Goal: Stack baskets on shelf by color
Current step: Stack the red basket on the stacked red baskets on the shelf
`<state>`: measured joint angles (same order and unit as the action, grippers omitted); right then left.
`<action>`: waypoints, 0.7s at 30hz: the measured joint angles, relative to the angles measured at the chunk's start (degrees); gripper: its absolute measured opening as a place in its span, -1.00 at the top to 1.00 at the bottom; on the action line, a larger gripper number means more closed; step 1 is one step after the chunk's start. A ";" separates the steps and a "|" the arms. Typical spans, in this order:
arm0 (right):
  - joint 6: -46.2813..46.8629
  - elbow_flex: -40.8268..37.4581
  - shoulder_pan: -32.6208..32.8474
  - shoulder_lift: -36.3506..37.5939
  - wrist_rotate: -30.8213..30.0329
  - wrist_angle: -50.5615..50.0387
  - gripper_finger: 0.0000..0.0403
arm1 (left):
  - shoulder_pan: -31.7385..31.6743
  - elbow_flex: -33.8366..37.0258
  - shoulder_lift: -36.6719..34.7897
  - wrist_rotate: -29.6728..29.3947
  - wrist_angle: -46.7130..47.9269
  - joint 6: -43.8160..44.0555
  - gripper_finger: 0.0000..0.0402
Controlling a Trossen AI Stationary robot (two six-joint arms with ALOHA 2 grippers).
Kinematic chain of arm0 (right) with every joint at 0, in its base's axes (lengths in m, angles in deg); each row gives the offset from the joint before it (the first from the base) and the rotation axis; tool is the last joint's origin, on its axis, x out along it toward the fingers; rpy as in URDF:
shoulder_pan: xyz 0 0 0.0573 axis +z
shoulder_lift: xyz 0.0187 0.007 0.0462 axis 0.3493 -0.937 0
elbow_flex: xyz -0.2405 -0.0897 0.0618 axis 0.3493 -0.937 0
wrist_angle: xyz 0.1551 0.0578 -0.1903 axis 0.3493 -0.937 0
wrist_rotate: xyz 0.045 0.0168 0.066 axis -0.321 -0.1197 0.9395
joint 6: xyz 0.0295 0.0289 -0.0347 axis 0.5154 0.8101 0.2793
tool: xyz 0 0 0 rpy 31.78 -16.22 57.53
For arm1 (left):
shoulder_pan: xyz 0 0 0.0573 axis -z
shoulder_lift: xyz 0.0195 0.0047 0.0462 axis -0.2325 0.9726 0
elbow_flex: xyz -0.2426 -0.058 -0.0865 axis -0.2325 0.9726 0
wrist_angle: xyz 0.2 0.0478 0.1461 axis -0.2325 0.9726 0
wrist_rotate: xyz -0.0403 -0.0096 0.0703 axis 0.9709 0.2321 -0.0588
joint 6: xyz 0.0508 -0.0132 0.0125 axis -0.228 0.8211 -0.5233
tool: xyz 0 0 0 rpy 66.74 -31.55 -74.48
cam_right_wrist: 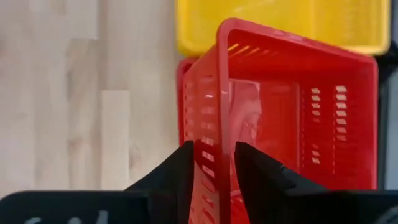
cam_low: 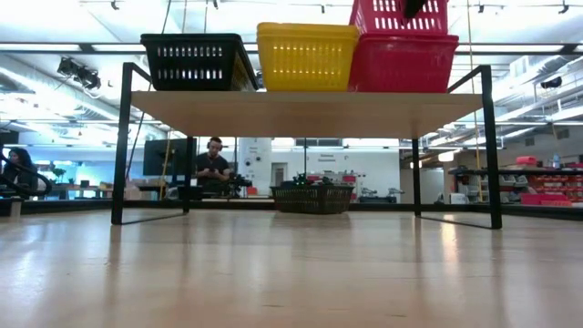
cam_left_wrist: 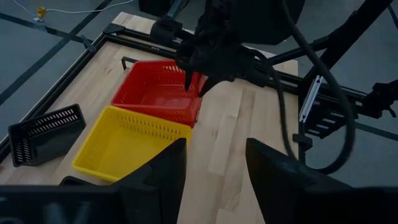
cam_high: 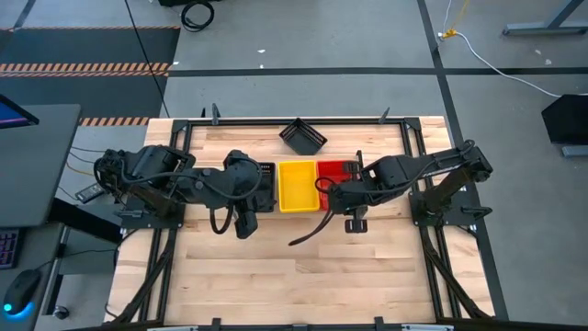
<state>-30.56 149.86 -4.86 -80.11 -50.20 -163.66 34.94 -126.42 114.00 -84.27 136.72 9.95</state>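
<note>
The shelf carries a black basket, a yellow basket and a red basket side by side. A second red basket sits just above the lower red one, in my right gripper, which is shut on it. Whether its bottom touches the lower basket, I cannot tell. My left gripper is open and holds nothing. It hovers over the table on the near side of the shelf's left end. Another black basket rests tilted on the table near the far edge. My right gripper holds the upper red basket by the slotted wall that faces the table's near side. One finger is outside that wall and one finger is inside. The fingers come from above and from the right. The basket is tilted over the lower red basket.
Black frame rails run along the table's left, right and far sides. A dark cable loops below the right arm. Bare wood lies on the near side of the shelf. A person sits in the room beyond.
</note>
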 joint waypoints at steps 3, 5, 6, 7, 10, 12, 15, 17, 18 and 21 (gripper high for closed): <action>1.27 0.00 -0.30 0.00 -1.06 -1.24 0.42 | 0.00 0.00 0.00 0.00 0.02 -0.02 0.14; 1.29 0.00 -0.36 0.00 -1.23 -1.73 0.47 | 0.00 0.00 0.00 0.00 0.02 -0.02 0.14; 1.29 0.00 -0.35 0.00 -1.26 -1.73 0.50 | 0.00 0.00 0.00 0.00 0.02 -0.05 0.14; 1.29 0.00 -0.33 0.00 -1.26 -1.69 0.53 | 0.00 0.00 0.00 0.00 0.02 -0.24 0.14; 1.73 0.00 -0.30 -0.02 -1.57 -1.66 0.64 | 0.00 0.00 0.00 0.00 0.02 -0.46 0.14; 2.13 0.02 -0.30 -0.02 -1.59 -1.58 0.72 | 0.00 0.00 0.00 0.00 0.02 -0.55 0.14; 2.11 0.02 -0.32 -0.02 -1.42 -0.96 0.81 | 0.00 0.00 0.00 0.00 0.02 -0.57 0.14; 1.86 0.02 -0.32 -0.02 -0.03 -0.49 0.85 | 0.00 0.00 0.00 0.00 0.02 -0.57 0.14; 1.84 0.02 -0.30 -0.02 0.80 -0.34 0.85 | 0.00 0.00 0.00 0.00 0.02 -0.57 0.14; 1.88 0.01 -0.32 -0.02 3.67 0.63 0.82 | 0.00 0.00 0.00 0.00 0.00 -0.55 0.14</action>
<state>-28.68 149.87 -5.18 -80.13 -46.53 -163.03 34.94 -126.42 114.00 -84.27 136.72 9.41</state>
